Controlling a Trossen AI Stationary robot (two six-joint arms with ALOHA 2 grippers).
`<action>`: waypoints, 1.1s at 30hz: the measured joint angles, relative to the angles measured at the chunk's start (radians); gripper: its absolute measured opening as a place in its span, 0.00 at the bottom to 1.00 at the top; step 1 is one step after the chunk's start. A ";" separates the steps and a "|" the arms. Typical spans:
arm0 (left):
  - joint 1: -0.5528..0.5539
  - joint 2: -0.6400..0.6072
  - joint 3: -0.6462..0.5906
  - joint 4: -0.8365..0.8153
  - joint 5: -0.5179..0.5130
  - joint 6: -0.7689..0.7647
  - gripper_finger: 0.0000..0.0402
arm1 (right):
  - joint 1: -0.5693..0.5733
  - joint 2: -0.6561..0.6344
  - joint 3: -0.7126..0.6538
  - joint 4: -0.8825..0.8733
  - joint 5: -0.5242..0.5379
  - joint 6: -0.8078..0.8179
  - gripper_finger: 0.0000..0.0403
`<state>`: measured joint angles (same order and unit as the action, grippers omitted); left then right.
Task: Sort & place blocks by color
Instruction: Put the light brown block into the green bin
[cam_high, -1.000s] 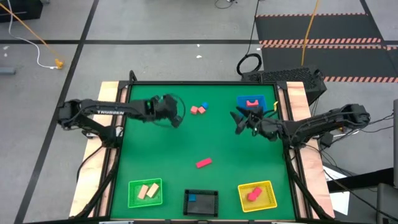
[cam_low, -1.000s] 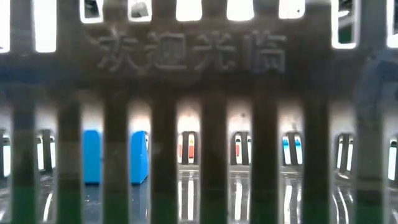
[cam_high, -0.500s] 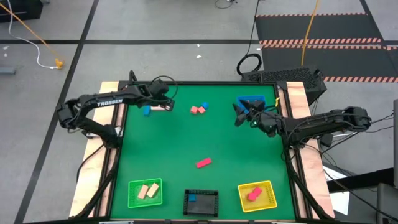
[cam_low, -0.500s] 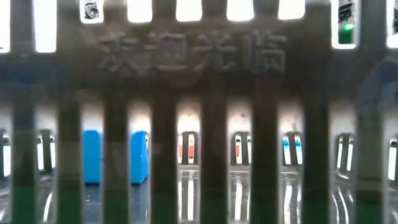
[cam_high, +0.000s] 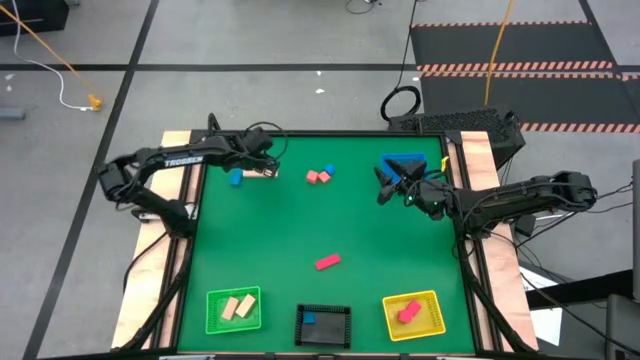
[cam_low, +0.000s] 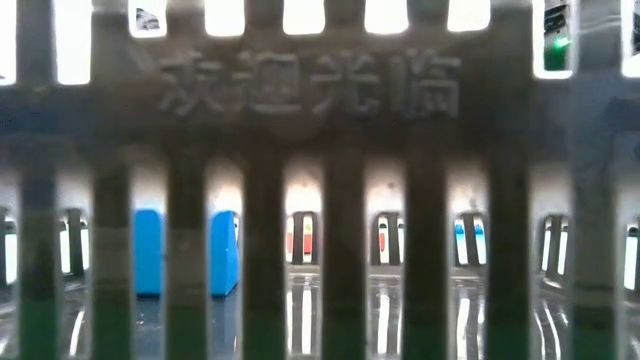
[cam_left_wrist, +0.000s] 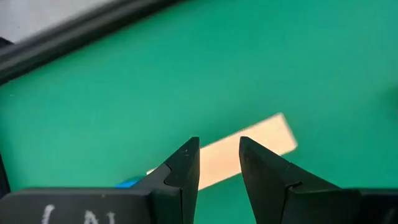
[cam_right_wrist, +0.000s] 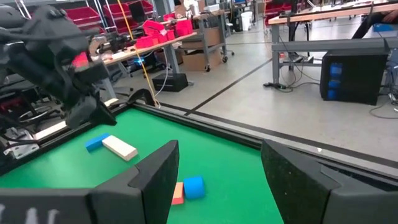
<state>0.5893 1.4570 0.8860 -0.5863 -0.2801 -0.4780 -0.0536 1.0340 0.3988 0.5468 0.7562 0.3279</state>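
- The left gripper (cam_high: 268, 166) was seen at the far left of the green table (cam_high: 280, 220), low over a tan block (cam_left_wrist: 249, 146); its fingers (cam_left_wrist: 183, 165) were set narrowly apart, with nothing between them.
- The tan block lay flat on the mat just beyond those fingertips, with a blue block (cam_high: 236, 178) just beside it on the left.
- The right gripper (cam_high: 385, 186) was held at the far right of the table, by the blue square tray (cam_high: 425, 160), its jaws partly open and empty.
- A small group of two red blocks and a blue one was found touching at the far middle of the table, between the two grippers.
- A single red block (cam_high: 327, 262) was seen lying alone near the middle of the table, well apart from the rest.
- Along the near edge three mesh trays were lined up: the green tray (cam_high: 213, 322) at the left with two tan blocks (cam_high: 237, 307), the black tray (cam_high: 340, 325) in the middle with a blue piece (cam_high: 309, 319), and the yellow tray (cam_high: 432, 322) at the right with two red blocks (cam_high: 408, 313).
- The low view was blocked by the dark bars of a mesh wall (cam_low: 340, 200), so little could be told from it.
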 joint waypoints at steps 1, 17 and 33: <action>-0.004 0.018 0.000 -0.002 0.007 0.027 0.29 | 0.000 0.000 0.000 0.001 0.000 0.000 0.55; -0.113 0.082 -0.001 0.017 0.054 0.634 0.29 | 0.000 0.000 0.000 0.002 -0.001 0.000 0.55; -0.038 0.082 -0.001 0.075 0.123 0.738 0.37 | 0.000 0.000 0.000 0.002 -0.001 0.000 0.55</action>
<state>0.5511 1.5387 0.8848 -0.5116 -0.1571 0.2604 -0.0536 1.0340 0.3988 0.5493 0.7551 0.3279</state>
